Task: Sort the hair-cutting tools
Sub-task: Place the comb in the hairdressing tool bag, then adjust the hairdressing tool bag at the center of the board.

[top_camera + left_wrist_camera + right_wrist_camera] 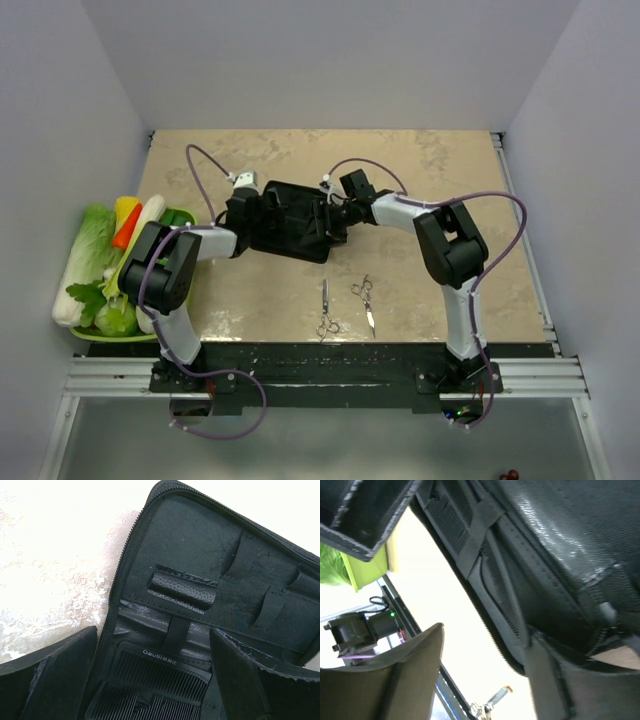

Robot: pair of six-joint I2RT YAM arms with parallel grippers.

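**Case lies open, grippers over it, scissors out on the table**

We're at the open black case (pixel 300 225) in the middle of the table (pixel 430 170). The left gripper (pixel 154 635) hangs over the lining with its jaws spread wide, gripping nothing. Right beneath it the black combs (pixel 160 677) sit tucked under a strap (pixel 176 632) inside the case. At the case's 3 o'clock side, the right gripper (pixel 485 632) has its jaws parted around the zipped edge, not clamped on it. One pair of scissors (pixel 326 312) lies on the table at the case's 6 o'clock. The other pair (pixel 365 298) lies at 5 o'clock, and the two are not touching. Vegetables (pixel 100 265) fill a green tray (pixel 178 216) at the table's 9 o'clock.
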